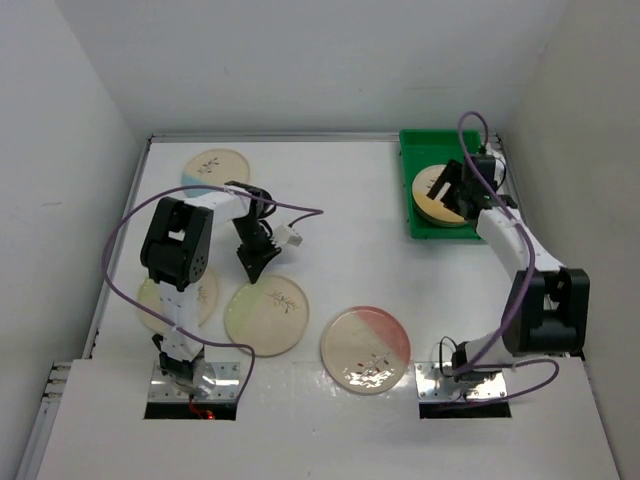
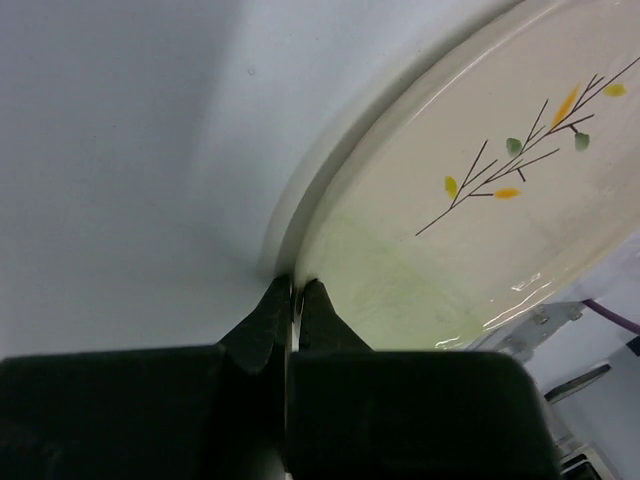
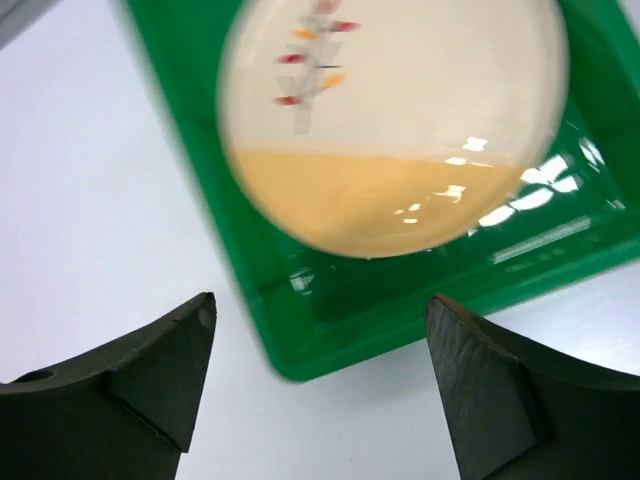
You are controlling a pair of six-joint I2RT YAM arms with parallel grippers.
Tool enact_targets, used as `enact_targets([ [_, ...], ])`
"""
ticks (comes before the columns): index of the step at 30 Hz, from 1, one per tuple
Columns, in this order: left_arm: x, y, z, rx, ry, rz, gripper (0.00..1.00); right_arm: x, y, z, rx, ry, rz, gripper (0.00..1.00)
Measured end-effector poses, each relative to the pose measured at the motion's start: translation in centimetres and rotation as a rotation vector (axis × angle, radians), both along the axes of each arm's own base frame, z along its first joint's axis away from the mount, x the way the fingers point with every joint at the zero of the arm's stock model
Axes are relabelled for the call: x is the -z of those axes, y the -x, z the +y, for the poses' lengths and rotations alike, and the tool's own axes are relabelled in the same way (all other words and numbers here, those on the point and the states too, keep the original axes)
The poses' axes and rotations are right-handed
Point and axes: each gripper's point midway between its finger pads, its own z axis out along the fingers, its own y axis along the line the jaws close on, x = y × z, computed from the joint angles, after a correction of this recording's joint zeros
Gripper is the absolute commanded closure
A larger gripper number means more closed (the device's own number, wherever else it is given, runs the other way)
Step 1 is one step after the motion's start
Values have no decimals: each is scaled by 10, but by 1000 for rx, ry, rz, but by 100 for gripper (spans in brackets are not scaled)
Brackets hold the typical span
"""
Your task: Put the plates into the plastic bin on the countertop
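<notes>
My left gripper point(image 2: 295, 298) is pinched together on the rim of the green-tinted plate point(image 2: 470, 200), at the near left of the counter point(image 1: 340, 230). My right gripper point(image 3: 320, 330) hangs with its jaws wide apart over the plastic bin point(image 3: 255, 270) in the far right corner. An orange-tinted plate point(image 3: 400, 150) lies inside the bin.

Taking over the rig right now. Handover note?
Left claw: shut on the rim of the round cream ceramic plate with green segment, near left of the white countertop.
Right claw: open, above the near rim of the shallow bright green plastic bin.
Done: cream plate with yellow-orange segment lies in the bin.
Left: the green one, pink-segment plate, blue-segment plate, plate partly under the left arm.
</notes>
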Motion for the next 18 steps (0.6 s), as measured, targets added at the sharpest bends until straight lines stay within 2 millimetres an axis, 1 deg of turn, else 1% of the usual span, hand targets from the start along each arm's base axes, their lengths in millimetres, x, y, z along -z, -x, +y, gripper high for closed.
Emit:
enact_targets([
  [1,0,1,0,-12,-2,8,100,-11,-1,13,-60,27,-35,13],
  [2,-1,1,0,-23,-1,10,100,-18,-1,22,-109,43,-61,13],
  [4,-2,-3,-1,-57,21,10,100,-30,-2,56,-269,47,-104,13],
  [5,-5,-7,-3,-70,40,4,100,-34,-3,80,-374,25,-130,13],
  [6,-7,-16,-6,-80,62,-18,100,-35,-3,101,-464,5,-143,13],
  [7,-11,-26,-9,-87,85,-49,100,-33,2,126,-568,-33,-145,13],
  [9,-22,-53,-16,-97,137,-128,100,-25,11,176,-768,-121,-127,13],
  [10,-29,-67,-21,-98,166,-176,100,-19,16,204,-873,-171,-108,13],
  [12,-42,-87,-29,-94,212,-247,100,-2,23,249,-1029,-254,-57,13],
  [13,-48,-95,-32,-93,230,-274,100,8,27,269,-1096,-291,-31,11],
  [16,-62,-107,-40,-88,278,-329,100,44,44,317,-1235,-396,79,11],
  [18,-65,-108,-42,-86,291,-338,100,67,55,335,-1277,-448,149,13],
])
